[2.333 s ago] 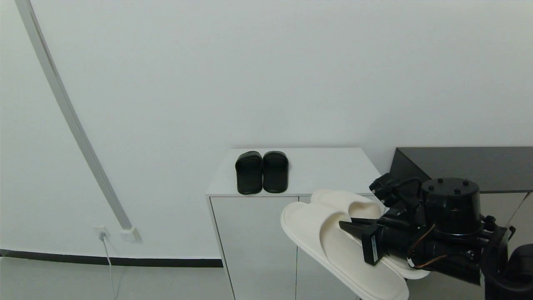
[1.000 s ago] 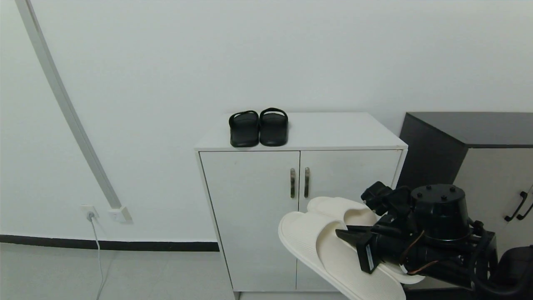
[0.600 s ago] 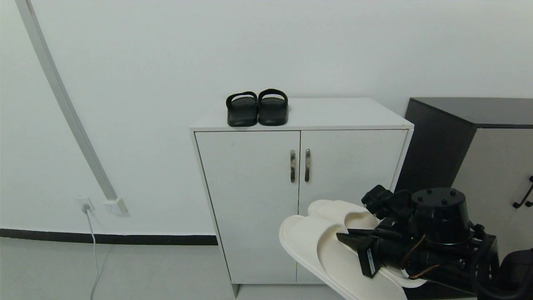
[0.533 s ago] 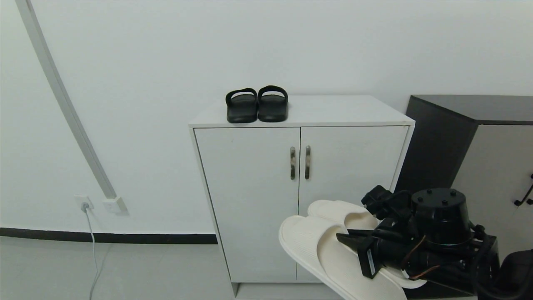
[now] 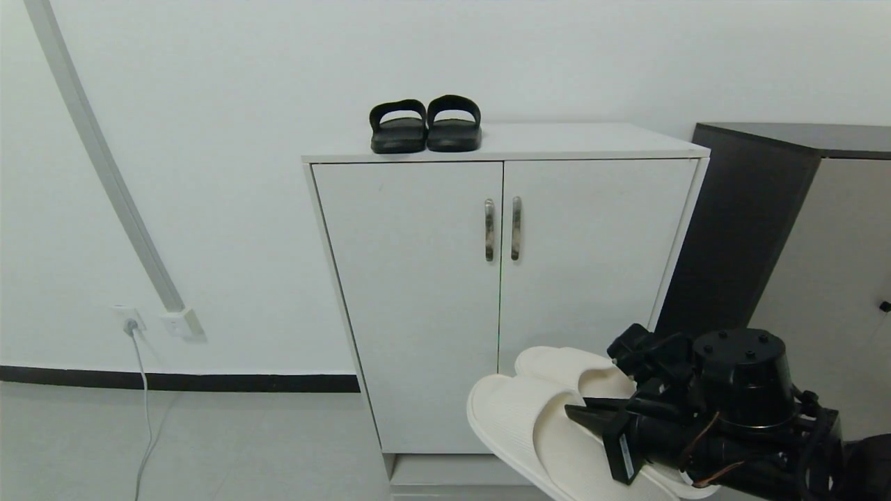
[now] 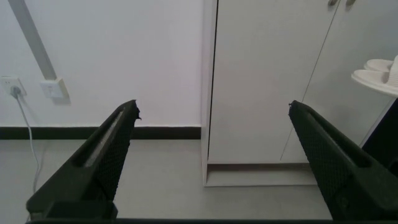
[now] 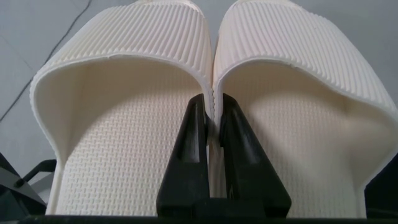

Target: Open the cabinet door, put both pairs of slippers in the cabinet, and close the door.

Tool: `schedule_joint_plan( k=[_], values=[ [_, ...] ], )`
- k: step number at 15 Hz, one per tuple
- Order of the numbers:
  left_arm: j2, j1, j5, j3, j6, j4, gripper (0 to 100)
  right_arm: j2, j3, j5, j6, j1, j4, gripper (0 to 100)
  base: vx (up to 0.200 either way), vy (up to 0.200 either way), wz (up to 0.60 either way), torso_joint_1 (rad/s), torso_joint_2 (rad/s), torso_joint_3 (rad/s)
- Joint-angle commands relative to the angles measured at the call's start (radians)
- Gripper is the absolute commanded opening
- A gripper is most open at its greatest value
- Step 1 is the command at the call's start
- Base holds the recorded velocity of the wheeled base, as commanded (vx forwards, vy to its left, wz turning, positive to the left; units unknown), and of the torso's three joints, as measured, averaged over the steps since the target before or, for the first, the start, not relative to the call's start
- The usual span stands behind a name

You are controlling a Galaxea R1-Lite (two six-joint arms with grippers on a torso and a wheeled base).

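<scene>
The left gripper (image 6: 212,106) hangs low with its fingers spread wide, apparently left of the white cabinet (image 5: 418,292), though the wrist view makes that hard to judge. The black slippers (image 5: 426,125) sit side by side on the cabinet's top toward its left end, above two shut doors whose handles (image 5: 501,228) meet in the middle. Lower right, before the right door, the right gripper (image 7: 211,106) pinches the touching inner edges of the white slippers (image 5: 543,410), and a dark cabinet (image 5: 752,229) stands just beside the white one.
</scene>
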Motion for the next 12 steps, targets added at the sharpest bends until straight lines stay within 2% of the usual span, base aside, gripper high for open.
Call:
schedule_joint_plan(
  k=[1, 5, 8, 10, 12],
  values=[
    [0.001, 0.0, 0.0, 0.0, 0.0, 0.001, 100, 0.001, 0.007, 0.001, 0.0, 0.001, -0.004, 0, 0.0, 0.0, 0.0, -0.007, 0.12, 0.056],
    [0.001, -0.001, 0.001, 0.0, -0.001, -0.001, 100, 0.006, 0.028, -0.001, 0.0, -0.005, -0.039, 0, 0.0, 0.0, 0.0, 0.0, 0.0, 0.0],
    [0.003, -0.001, -0.002, -0.002, 0.011, 0.003, 100, 0.011, 0.044, -0.001, -0.001, -0.004, -0.071, 0, 0.0, 0.0, 0.0, 0.0, 0.0, 0.0],
    [0.006, -0.001, -0.002, -0.002, 0.005, 0.001, 100, 0.011, 0.044, -0.001, -0.001, -0.004, -0.071, 0, 0.0, 0.0, 0.0, 0.0, 0.0, 0.0],
    [0.024, 0.0, 0.004, -0.003, 0.017, 0.001, 100, 0.007, 0.042, -0.001, -0.001, -0.004, -0.073, 0, 0.0, 0.0, 0.0, -0.013, 0.08, 0.089]
  ],
)
